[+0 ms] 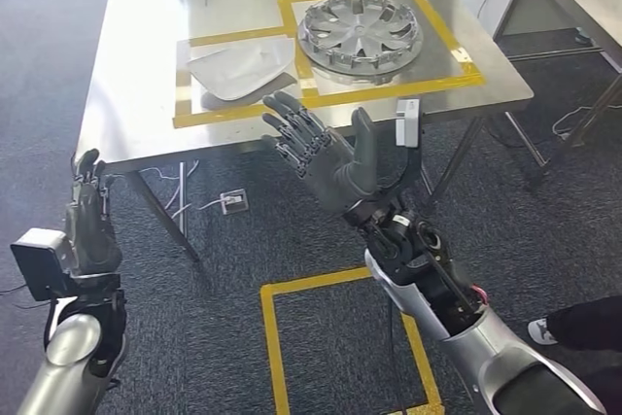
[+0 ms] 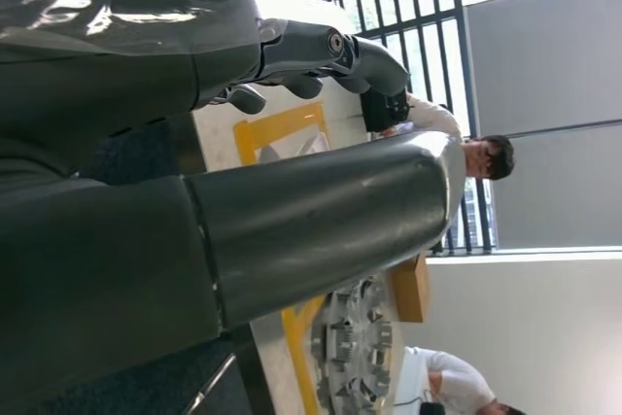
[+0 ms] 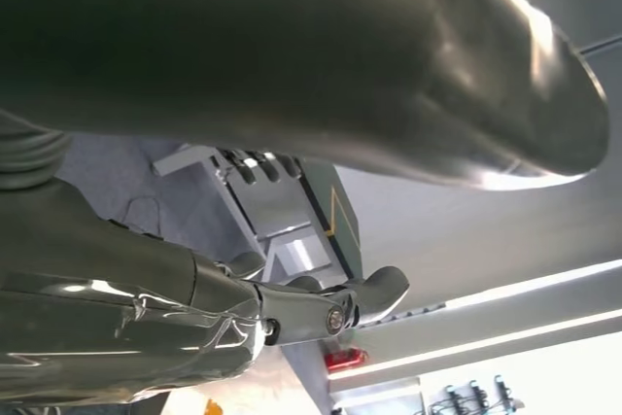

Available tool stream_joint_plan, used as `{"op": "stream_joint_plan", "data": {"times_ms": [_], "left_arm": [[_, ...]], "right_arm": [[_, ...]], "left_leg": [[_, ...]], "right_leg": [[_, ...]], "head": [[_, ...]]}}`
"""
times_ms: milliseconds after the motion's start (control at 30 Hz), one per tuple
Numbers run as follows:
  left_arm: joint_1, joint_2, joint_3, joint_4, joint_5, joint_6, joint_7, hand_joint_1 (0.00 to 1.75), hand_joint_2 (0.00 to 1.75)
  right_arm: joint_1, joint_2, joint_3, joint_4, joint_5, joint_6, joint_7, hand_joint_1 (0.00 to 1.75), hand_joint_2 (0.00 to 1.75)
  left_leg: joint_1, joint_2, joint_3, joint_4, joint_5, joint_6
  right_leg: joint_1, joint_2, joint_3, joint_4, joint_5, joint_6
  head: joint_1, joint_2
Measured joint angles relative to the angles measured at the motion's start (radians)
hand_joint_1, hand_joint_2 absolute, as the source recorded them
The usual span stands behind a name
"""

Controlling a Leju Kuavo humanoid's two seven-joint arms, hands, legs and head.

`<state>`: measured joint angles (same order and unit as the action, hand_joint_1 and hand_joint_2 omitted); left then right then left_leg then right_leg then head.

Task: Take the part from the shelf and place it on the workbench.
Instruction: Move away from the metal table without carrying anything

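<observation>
Two parts logged on our workbench [image 1: 132, 94]: silver hubcap [image 1: 360, 34] inside far yellow-taped square [image 1: 469, 70], pale curved panel [image 1: 238, 67] in nearer taped frame. Our right hand [image 1: 323, 153] raised in front of bench edge, palm toward us, fingers upright, holding nothing; hubcap beyond it, apart. Our left hand [image 1: 89, 221] low at left, well apart from both parts, fingers upright, nothing held.

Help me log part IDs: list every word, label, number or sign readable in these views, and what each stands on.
No readable text anywhere.
The wheel cover on the workbench shows no legible marking.
The yellow tape forms plain outlines, no lettering.
</observation>
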<state>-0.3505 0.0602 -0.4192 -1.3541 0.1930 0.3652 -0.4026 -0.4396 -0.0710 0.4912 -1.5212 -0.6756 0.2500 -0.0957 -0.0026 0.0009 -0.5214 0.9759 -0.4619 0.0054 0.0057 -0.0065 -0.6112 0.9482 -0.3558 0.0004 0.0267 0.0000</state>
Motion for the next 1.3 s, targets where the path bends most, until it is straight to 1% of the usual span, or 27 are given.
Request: {"op": "stream_joint_plan", "data": {"times_ms": [67, 100, 133, 167, 233, 267, 300, 333, 367, 433, 500, 567, 633, 700, 767, 800, 833, 867, 933, 1000, 1033, 1100, 1133, 1167, 1200, 1267, 1300], "left_arm": [[-0.001, 0.000, 0.000, -0.003, 0.000, 0.000, 0.000, 0.00, 0.00], [0.000, 0.000, 0.000, -0.003, 0.000, 0.000, 0.000, 0.00, 0.00], [0.001, 0.000, 0.000, -0.003, 0.000, 0.000, 0.001, 0.00, 0.00], [0.001, 0.000, 0.000, -0.003, 0.000, 0.000, 0.001, 0.00, 0.00], [0.002, 0.000, 0.000, -0.003, 0.000, 0.000, 0.001, 0.00, 0.00], [0.003, 0.000, 0.000, -0.003, 0.000, 0.000, 0.001, 0.00, 0.00], [0.004, 0.000, 0.000, -0.003, 0.000, 0.000, 0.001, 0.00, 0.00], [0.004, 0.000, 0.000, -0.003, 0.000, 0.001, 0.001, 0.00, 0.00], [0.005, 0.000, 0.000, -0.003, 0.000, 0.001, 0.001, 0.00, 0.00], [0.006, 0.001, 0.000, -0.005, 0.000, 0.002, 0.002, 0.00, 0.00], [0.005, 0.002, 0.000, -0.008, 0.000, 0.002, 0.003, 0.00, 0.00], [0.005, 0.002, 0.000, -0.009, 0.000, 0.002, 0.003, 0.00, 0.00], [0.005, 0.004, -0.001, -0.009, 0.000, 0.002, 0.003, 0.00, 0.00], [0.005, 0.006, -0.001, -0.009, 0.000, 0.002, 0.004, 0.00, 0.00], [0.006, 0.008, -0.001, -0.009, 0.000, 0.002, 0.004, 0.00, 0.00], [0.006, 0.009, -0.001, -0.009, 0.000, 0.002, 0.004, 0.00, 0.00], [0.007, 0.010, -0.001, -0.009, 0.000, 0.002, 0.004, 0.00, 0.00], [0.007, 0.010, -0.001, -0.009, 0.000, 0.002, 0.004, 0.00, 0.00], [0.005, 0.010, -0.001, -0.010, 0.000, 0.002, 0.004, 0.00, 0.00], [0.001, 0.010, -0.001, -0.015, 0.000, 0.002, 0.003, 0.00, 0.00], [-0.001, 0.010, -0.001, -0.018, 0.000, 0.002, 0.003, 0.00, 0.00], [-0.003, 0.010, -0.001, -0.019, 0.001, 0.001, 0.003, 0.00, 0.00], [-0.004, 0.010, -0.001, -0.020, 0.002, 0.001, 0.002, 0.00, 0.00], [-0.004, 0.010, -0.001, -0.020, 0.002, 0.000, 0.002, 0.00, 0.00], [-0.004, 0.009, -0.001, -0.020, 0.003, 0.000, 0.001, 0.00, 0.00], [-0.002, 0.009, -0.001, -0.020, 0.004, 0.000, 0.000, 0.00, 0.00], [0.000, 0.009, -0.001, -0.020, 0.004, 0.000, -0.001, 0.00, 0.00]], "right_arm": [[-0.001, 0.000, 0.001, 0.001, 0.000, 0.000, 0.000, 0.00, 0.00], [-0.001, 0.000, 0.001, 0.002, 0.000, 0.000, 0.000, 0.00, 0.00], [-0.002, 0.000, 0.002, 0.004, 0.000, 0.000, 0.001, 0.00, 0.00], [-0.002, 0.000, 0.002, 0.004, -0.001, 0.000, 0.001, 0.00, 0.00], [-0.002, 0.000, 0.002, 0.006, -0.001, 0.000, 0.003, 0.00, 0.00], [-0.002, 0.000, 0.003, 0.007, -0.002, 0.000, 0.004, 0.00, 0.00], [-0.002, 0.000, 0.003, 0.008, -0.003, 0.000, 0.004, 0.00, 0.00], [-0.002, 0.000, 0.004, 0.009, -0.004, 0.000, 0.005, 0.00, 0.00], [-0.003, 0.000, 0.004, 0.010, -0.005, 0.000, 0.005, 0.00, 0.00], [-0.006, 0.000, 0.005, 0.011, -0.005, 0.000, 0.006, 0.00, 0.00], [-0.012, 0.000, 0.005, 0.011, -0.005, 0.001, 0.005, 0.00, 0.00], [-0.014, 0.000, 0.006, 0.011, -0.005, 0.001, 0.004, 0.00, 0.00], [-0.015, 0.000, 0.006, 0.012, -0.005, 0.002, 0.004, 0.00, 0.00], [-0.016, 0.000, 0.006, 0.012, -0.005, 0.003, 0.005, 0.00, 0.00], [-0.016, 0.000, 0.006, 0.012, -0.005, 0.003, 0.005, 0.00, 0.00], [-0.016, 0.000, 0.007, 0.013, -0.005, 0.003, 0.005, 0.00, 0.00], [-0.016, 0.000, 0.007, 0.013, -0.005, 0.003, 0.005, 0.00, 0.00], [-0.016, 0.000, 0.007, 0.013, -0.005, 0.003, 0.005, 0.00, 0.00], [-0.017, 0.000, 0.007, 0.014, -0.005, 0.003, 0.005, 0.00, 0.00], [-0.018, 0.000, 0.006, 0.013, -0.005, 0.003, 0.005, 0.00, 0.00], [-0.019, 0.000, 0.006, 0.013, -0.005, 0.003, 0.005, 0.00, 0.00], [-0.019, 0.000, 0.006, 0.013, -0.003, 0.001, 0.005, 0.00, 0.00], [-0.018, 0.000, 0.006, 0.013, -0.002, -0.002, 0.006, 0.00, 0.00], [-0.017, 0.000, 0.005, 0.013, -0.001, -0.005, 0.006, 0.00, 0.00], [-0.016, 0.000, 0.005, 0.013, 0.000, -0.008, 0.006, 0.00, 0.00], [-0.013, 0.000, 0.005, 0.013, 0.000, -0.012, 0.007, 0.00, 0.00], [-0.011, 0.000, 0.005, 0.014, 0.001, -0.014, 0.008, 0.00, 0.00]], "left_leg": [[-0.004, 0.000, 0.006, -0.032, 0.006, 0.009], [-0.003, 0.002, 0.001, -0.037, 0.016, 0.013], [0.001, 0.004, -0.004, -0.042, 0.026, 0.016], [0.005, 0.006, -0.011, -0.047, 0.037, 0.021], [0.007, 0.008, -0.029, -0.048, 0.055, 0.026], [0.007, 0.009, -0.039, -0.048, 0.063, 0.026], [0.009, 0.009, -0.049, -0.047, 0.072, 0.024], [0.011, 0.009, -0.061, -0.046, 0.080, 0.021], [0.015, 0.009, -0.073, -0.043, 0.087, 0.016], [0.020, 0.007, -0.097, -0.033, 0.101, 0.004], [0.021, 0.006, -0.114, -0.023, 0.115, -0.011], [0.020, 0.006, -0.123, -0.024, 0.134, -0.025], [0.023, 0.006, -0.137, -0.010, 0.119, -0.036], [0.027, 0.005, -0.171, 0.076, 0.033, -0.043], [0.028, 0.005, -0.212, 0.217, -0.060, -0.047], [0.028, 0.004, -0.220, 0.271, -0.075, -0.048], [0.028, 0.004, -0.215, 0.297, -0.067, -0.047], [0.028, 0.004, -0.193, 0.289, -0.043, -0.044], [0.024, 0.004, -0.098, 0.179, -0.003, -0.031], [0.014, 0.004, 0.003, 0.034, -0.015, -0.016], [0.009, 0.004, 0.028, -0.009, -0.025, -0.010], [0.004, 0.006, 0.029, -0.034, -0.018, 0.003], [0.005, 0.007, 0.025, -0.037, -0.009, 0.010], [0.006, 0.008, 0.019, -0.040, 0.001, 0.018], [0.009, 0.010, 0.012, -0.042, 0.010, 0.024], [0.008, 0.011, -0.006, -0.041, 0.025, 0.030], [0.008, 0.011, -0.015, -0.041, 0.033, 0.029]], "right_leg": [[-0.003, -0.001, -0.007, -0.004, 0.017, 0.013], [-0.004, 0.000, -0.012, -0.003, 0.015, 0.019], [-0.005, 0.002, -0.020, 0.012, -0.005, 0.025], [-0.006, 0.004, -0.032, 0.047, -0.042, 0.031], [-0.013, 0.006, -0.063, 0.175, -0.145, 0.044], [-0.017, 0.006, -0.074, 0.242, -0.178, 0.050], [-0.020, 0.006, -0.076, 0.287, -0.189, 0.056], [-0.025, 0.005, -0.062, 0.298, -0.175, 0.062], [-0.029, 0.005, -0.033, 0.272, -0.147, 0.068], [-0.037, 0.006, 0.061, 0.143, -0.108, 0.077], [-0.035, 0.010, 0.129, 0.030, -0.115, 0.072], [-0.029, 0.014, 0.134, 0.002, -0.122, 0.057], [-0.029, 0.010, 0.118, 0.001, -0.106, 0.037], [-0.030, 0.006, 0.095, -0.002, -0.083, 0.015], [-0.024, 0.004, 0.066, -0.001, -0.061, 0.004], [-0.021, 0.004, 0.051, -0.001, -0.050, 0.002], [-0.018, 0.003, 0.036, 0.000, -0.038, 0.001], [-0.015, 0.003, 0.022, 0.000, -0.027, 0.002], [-0.012, 0.004, -0.001, 0.001, -0.006, 0.005], [-0.010, 0.004, -0.014, 0.000, 0.012, 0.013], [-0.012, 0.004, -0.018, -0.002, 0.020, 0.019], [-0.016, 0.003, -0.023, -0.008, 0.036, 0.033], [-0.018, 0.004, -0.029, -0.001, 0.028, 0.038], [-0.019, 0.004, -0.041, 0.026, 0.005, 0.043], [-0.020, 0.005, -0.060, 0.076, -0.034, 0.047], [-0.022, 0.006, -0.107, 0.224, -0.124, 0.054], [-0.022, 0.006, -0.120, 0.282, -0.151, 0.058]], "head": [[0.002, 0.000], [0.000, 0.000], [0.001, 0.000], [0.005, 0.000], [0.016, 0.000], [0.019, 0.000], [0.021, 0.000], [0.023, 0.000], [0.026, 0.000], [0.036, 0.000], [0.043, 0.000], [0.043, 0.000], [0.037, 0.000], [0.022, 0.000], [0.007, 0.000], [0.002, 0.000], [-0.001, 0.000], [-0.003, 0.000], [-0.005, 0.000], [-0.004, 0.000], [-0.002, 0.000], [0.000, 0.000], [-0.001, 0.000], [0.001, 0.000], [0.005, 0.000], [0.012, 0.000], [0.015, 0.000]]}}
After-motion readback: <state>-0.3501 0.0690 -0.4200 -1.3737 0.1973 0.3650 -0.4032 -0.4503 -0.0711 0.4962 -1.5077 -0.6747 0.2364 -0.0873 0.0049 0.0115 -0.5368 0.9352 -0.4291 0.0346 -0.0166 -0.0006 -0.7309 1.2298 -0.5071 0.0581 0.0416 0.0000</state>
